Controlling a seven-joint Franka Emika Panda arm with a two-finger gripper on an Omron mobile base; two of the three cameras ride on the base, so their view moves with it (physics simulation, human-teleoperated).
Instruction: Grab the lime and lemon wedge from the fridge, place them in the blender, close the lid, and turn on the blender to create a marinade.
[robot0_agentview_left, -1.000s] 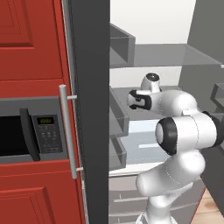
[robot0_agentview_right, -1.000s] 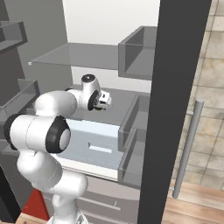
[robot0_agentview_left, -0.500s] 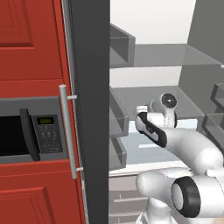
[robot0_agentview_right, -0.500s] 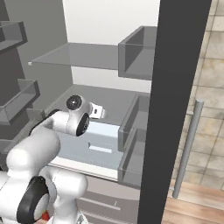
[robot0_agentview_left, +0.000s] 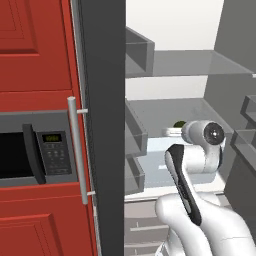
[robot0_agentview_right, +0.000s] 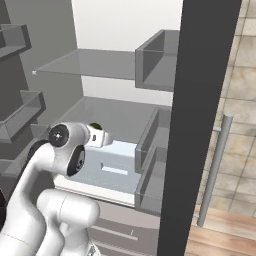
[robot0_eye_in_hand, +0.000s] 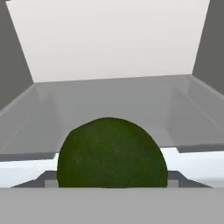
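Observation:
The fridge stands open, its other door at the right. The lime is a dark green ball held in my gripper, in front of the grey middle shelf. My gripper reaches into the fridge at shelf height, holding the lime. In the hand view the lime looms close and centred, held off the shelf. The jaws are closed on its sides; the fingertips are hidden. The lemon wedge, blender and lid are out of view.
Red cabinets and a built-in microwave lie left of the fridge. Door bins flank the opening on both sides. A glass shelf hangs above. A long silver handle and wood floor are at the right.
The arm has folded lower and drawn the hand back toward the fridge's front, carrying the lime. The jaws have stayed equally wide.

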